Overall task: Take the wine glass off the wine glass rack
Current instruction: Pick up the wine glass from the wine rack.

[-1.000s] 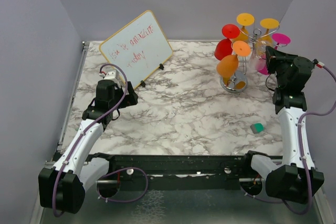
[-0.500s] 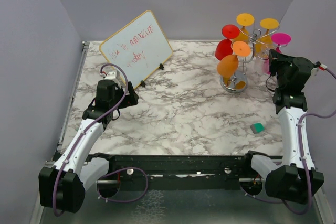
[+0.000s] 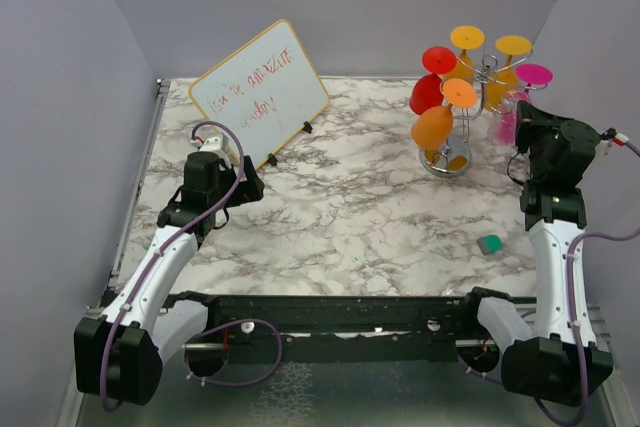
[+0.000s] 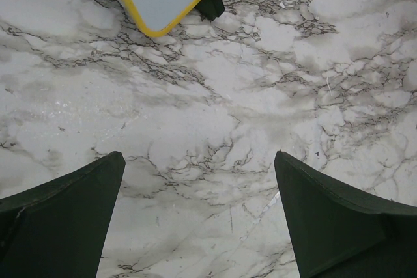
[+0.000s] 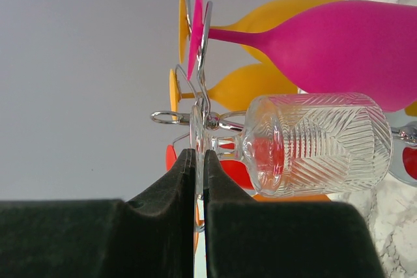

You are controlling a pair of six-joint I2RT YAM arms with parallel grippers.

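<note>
Right pincer (image 5: 199, 161): shut on the clear wine glass (image 5: 313, 144) by its thin foot
Wine glass: bowl-down at the wine glass rack (image 3: 445, 162), far right corner of table (image 3: 350, 197)
Left pincer (image 4: 199, 180): wide open, holding nothing, above table

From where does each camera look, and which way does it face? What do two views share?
Top external: high behind the arms, looking down on the table, whiteboard and wine glass rack; left arm and right arm show.
Left wrist: on the left arm, facing down at bare marble; the open left gripper shows.
Right wrist: facing the rack side-on; the right gripper is shut on the clear wine glass foot.
Shared: whiteboard, in top and left wrist.
</note>
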